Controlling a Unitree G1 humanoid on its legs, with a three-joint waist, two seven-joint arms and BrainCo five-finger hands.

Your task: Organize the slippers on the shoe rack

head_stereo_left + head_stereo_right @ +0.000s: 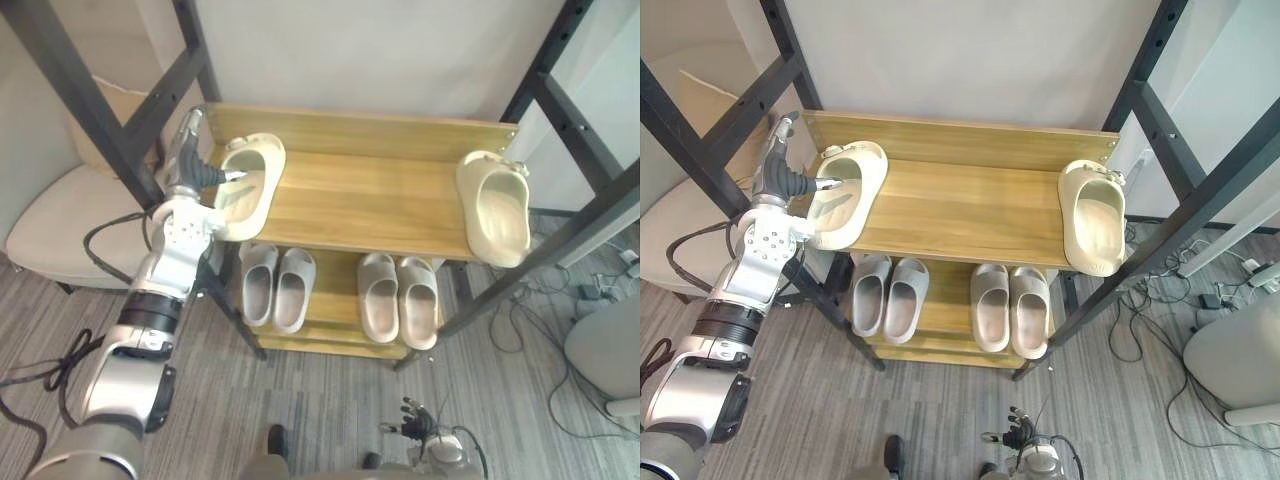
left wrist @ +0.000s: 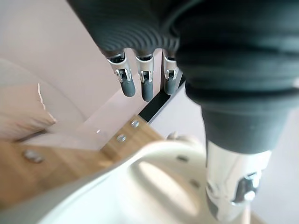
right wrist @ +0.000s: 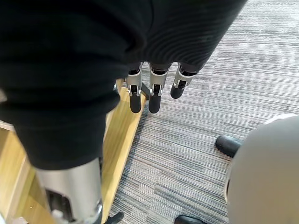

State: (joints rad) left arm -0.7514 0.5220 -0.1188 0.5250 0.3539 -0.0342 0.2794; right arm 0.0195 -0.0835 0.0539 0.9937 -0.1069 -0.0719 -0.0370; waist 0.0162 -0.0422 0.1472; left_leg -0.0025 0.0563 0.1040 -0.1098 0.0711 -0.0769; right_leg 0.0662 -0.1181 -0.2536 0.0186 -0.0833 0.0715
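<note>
Currently active hand: left hand [image 1: 192,172], at the left end of the shoe rack's top shelf [image 1: 370,195].
Hand state: fingers [image 2: 146,86] are nearly straight, reach past the slipper's outer rim and hold nothing. The thumb [image 2: 233,186] reaches over the slipper's opening. Judged as contact, not a firm hold.
Task item: cream slipper [image 1: 250,190], directly under the thumb. It lies angled on the shelf near the front corner.
Matching item: second cream slipper [image 1: 497,212], well apart from the left hand at the far end of the same shelf. Its near end reaches the front edge.
Lower shelf: two grey pairs [image 1: 275,288] [image 1: 398,298], below the hand, each already side by side.
Idle hand: right hand [image 1: 417,417], low over the floor, fingers [image 3: 155,98] relaxed and empty.
Step judged: bring the two cream slippers together as a pair.
Technique: seat the thumb inside the opening and close the fingers on the outer wall before moving. Slide the slipper along the board rather than lifting it.
Risk: a loose pinch may tip the slipper off the front corner.
</note>
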